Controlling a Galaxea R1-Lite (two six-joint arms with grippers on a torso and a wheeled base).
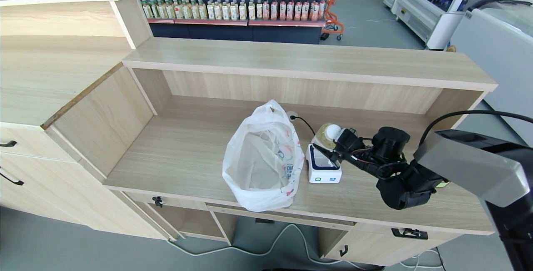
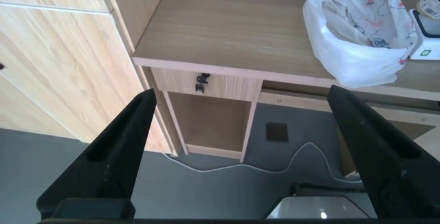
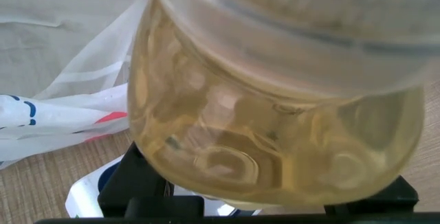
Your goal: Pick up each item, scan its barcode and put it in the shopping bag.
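Note:
A clear bottle [image 1: 326, 137] of yellowish liquid with a white cap lies sideways in my right gripper [image 1: 333, 147], which is shut on it. It hangs just above the white barcode scanner [image 1: 324, 170] on the counter. In the right wrist view the bottle [image 3: 275, 114] is very close, with the scanner [image 3: 86, 198] and bag [image 3: 62, 80] behind it. The white plastic shopping bag [image 1: 262, 158] stands open just left of the scanner. My left gripper [image 2: 244, 159] hangs open and holds nothing, high in front of the counter's left end, with the bag [image 2: 361, 25] at the upper right of its view.
The wooden counter [image 1: 175, 150] has a side wall on the left and a raised ledge [image 1: 291, 58] behind. A black cable [image 1: 303, 122] runs from the scanner toward the back. Drawers and an open cubby [image 2: 213, 124] sit under the counter.

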